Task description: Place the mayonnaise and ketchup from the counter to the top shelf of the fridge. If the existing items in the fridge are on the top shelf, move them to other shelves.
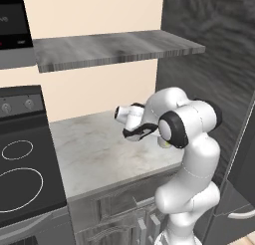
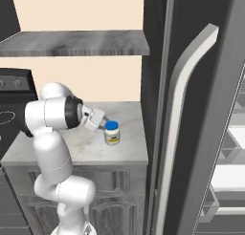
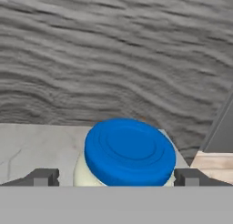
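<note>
On the pale marble counter (image 2: 76, 143) beside the dark fridge (image 2: 191, 110), spread fingers (image 3: 43, 177) flank the mayonnaise jar (image 3: 129, 155).

Mayonnaise jar (image 2: 112, 133) on counter (image 2: 129, 143), beside fridge (image 2: 158, 110)

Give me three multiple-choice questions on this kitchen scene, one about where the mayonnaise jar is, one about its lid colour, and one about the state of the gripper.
1. Where does the mayonnaise jar stand?
A. on the stove
B. on the counter beside the fridge
C. on the upper shelf

2. What colour is the lid?
A. red
B. white
C. blue

3. How is the gripper set?
A. open, a fingertip either side of the jar
B. shut on the lid
C. shut beside the jar

Answers: 1 B, the right base view shows it upright on the marble top near the fridge door. 2 C, the hand view shows a blue cap. 3 A, the fingertips stand wide apart with the jar between.
</note>
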You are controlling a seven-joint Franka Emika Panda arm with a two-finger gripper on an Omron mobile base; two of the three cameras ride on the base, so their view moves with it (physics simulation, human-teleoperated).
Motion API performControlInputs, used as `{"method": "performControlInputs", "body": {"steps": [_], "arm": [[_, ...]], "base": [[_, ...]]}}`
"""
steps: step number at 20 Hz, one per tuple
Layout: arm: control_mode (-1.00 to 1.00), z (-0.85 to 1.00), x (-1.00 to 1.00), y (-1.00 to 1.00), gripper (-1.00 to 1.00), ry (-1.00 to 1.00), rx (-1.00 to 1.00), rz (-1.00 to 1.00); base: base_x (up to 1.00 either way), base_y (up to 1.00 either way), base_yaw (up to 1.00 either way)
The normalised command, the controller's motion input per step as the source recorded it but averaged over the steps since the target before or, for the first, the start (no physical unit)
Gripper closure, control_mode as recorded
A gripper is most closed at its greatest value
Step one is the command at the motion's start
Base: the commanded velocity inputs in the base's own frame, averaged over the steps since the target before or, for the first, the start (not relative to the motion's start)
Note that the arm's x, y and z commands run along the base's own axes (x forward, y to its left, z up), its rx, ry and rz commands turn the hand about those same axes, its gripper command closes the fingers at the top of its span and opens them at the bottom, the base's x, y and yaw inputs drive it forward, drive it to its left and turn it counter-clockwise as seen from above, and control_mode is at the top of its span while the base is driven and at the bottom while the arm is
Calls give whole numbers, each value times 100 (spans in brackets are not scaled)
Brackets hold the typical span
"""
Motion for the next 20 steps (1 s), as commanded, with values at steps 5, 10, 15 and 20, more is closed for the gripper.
{"method": "performControlInputs", "body": {"steps": [5,10,15,20], "arm": [[-100,-16,-14,-10,-100,3,-6,0],[-100,-3,-2,-11,-100,0,0,0],[-100,0,0,-3,-100,0,0,0],[-100,0,0,-17,-100,0,0,0]], "base": [[0,0,0],[0,0,0],[0,0,0],[0,0,0]]}}
